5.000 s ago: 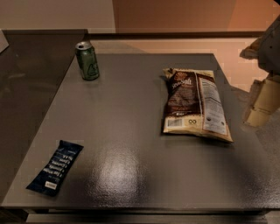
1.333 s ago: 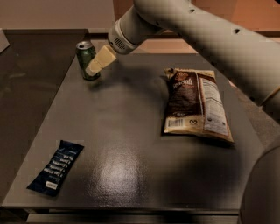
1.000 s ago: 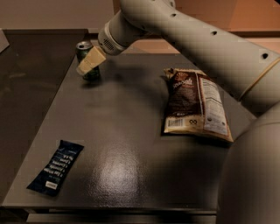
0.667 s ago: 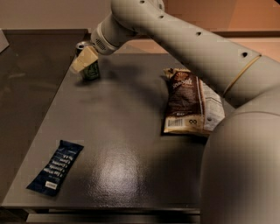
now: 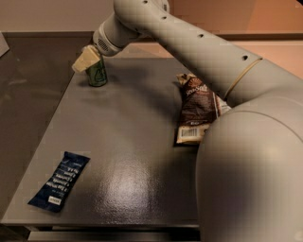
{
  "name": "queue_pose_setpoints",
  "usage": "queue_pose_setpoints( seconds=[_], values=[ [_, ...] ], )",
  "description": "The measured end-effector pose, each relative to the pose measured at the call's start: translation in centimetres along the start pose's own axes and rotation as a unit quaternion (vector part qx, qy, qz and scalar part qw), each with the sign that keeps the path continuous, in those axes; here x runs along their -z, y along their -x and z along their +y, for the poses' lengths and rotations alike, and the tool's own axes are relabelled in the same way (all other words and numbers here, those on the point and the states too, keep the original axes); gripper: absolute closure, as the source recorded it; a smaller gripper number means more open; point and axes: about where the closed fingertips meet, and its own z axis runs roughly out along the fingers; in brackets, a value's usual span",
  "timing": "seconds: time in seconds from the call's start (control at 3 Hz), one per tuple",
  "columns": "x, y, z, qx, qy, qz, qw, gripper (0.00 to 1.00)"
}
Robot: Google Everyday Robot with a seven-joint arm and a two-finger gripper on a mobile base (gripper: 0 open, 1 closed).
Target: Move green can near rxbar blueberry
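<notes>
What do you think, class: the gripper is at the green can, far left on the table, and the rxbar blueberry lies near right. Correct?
No. The camera view shows the rxbar blueberry near left, not near right. The gripper is indeed at the green can, far left on the table.

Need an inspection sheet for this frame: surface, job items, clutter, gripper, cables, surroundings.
Surface: matte grey tabletop, glare patch towards the front edge.
Job's things: small dark green metal can upright at the far left corner; flat dark blue bar wrapper lying at the near left corner, well apart from the can.
Clutter: brown-and-cream chip bag lying right of centre, partly hidden by the robot arm.
Gripper: pale gripper at the can's top.
Cables: nothing seen.
Surroundings: dark floor on the left; pale wall behind.
</notes>
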Motion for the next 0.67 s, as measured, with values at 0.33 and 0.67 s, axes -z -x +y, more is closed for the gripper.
queue_pose_setpoints(
  seconds=[0.33,0.67],
  values=[
    [0.07,0.10,-0.21,-0.003,0.002,-0.002,1.0000,0.42],
    [1.01,-0.31,-0.07,-0.004,0.007,-0.004,1.0000,0.64]
  ],
)
